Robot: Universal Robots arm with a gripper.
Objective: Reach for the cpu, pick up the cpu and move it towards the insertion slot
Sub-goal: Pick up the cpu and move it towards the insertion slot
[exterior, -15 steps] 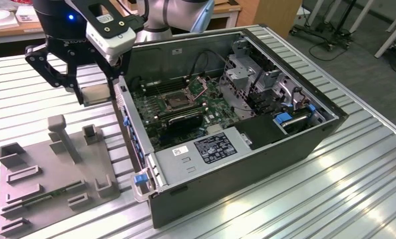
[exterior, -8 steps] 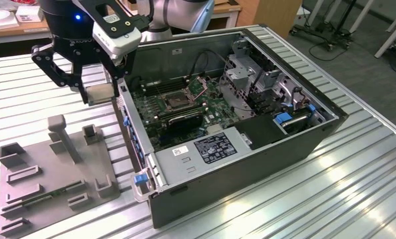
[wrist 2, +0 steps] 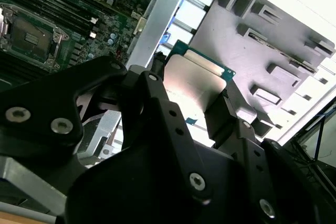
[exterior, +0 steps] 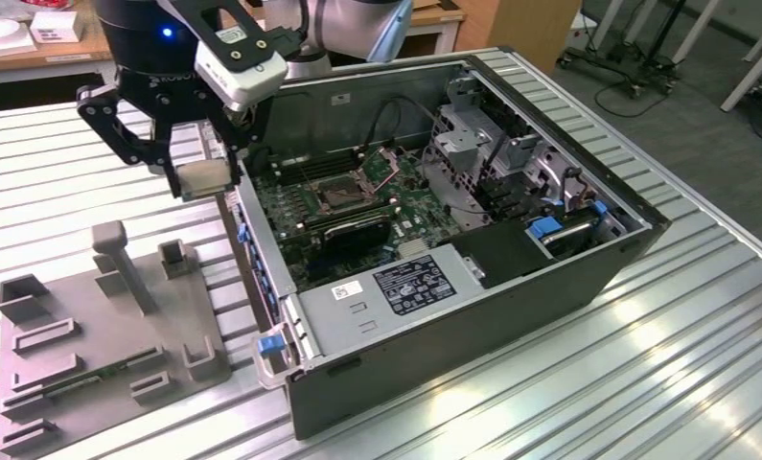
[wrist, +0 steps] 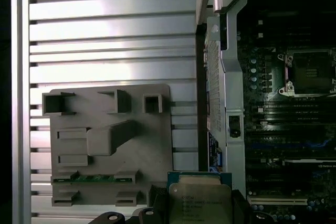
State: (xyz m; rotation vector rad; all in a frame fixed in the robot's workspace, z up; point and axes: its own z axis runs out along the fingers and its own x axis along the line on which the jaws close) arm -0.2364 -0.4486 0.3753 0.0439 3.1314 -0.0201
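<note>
At the exterior view's left, a grey tray (exterior: 93,335) with raised blocks and recesses lies on the slatted metal surface (exterior: 687,364), a green memory stick (exterior: 100,372) resting in one of its long recesses. Above and just beyond the tray hangs the end effector (exterior: 192,168), pinching the cpu (exterior: 203,179) by two opposite edges, clear of both tray and surface and just outside the near wall of the open computer case (exterior: 483,316). In the second wrist view the cpu (wrist 2: 191,82) sits flat between the black fingers (wrist 2: 223,114), its silvery top exposed and a thin green rim showing. It looks light, rigid and smooth-sided, so an edge grip is probably the sensible hold; its underside is likely delicate and a slip could damage it. Further toward the exterior view's right, inside the case, the insertion slot (exterior: 335,199) lies on the green board, well apart from the chip. Room above the board looks open, though the case wall, cables and the metal drive cage crowd the edges.
</note>
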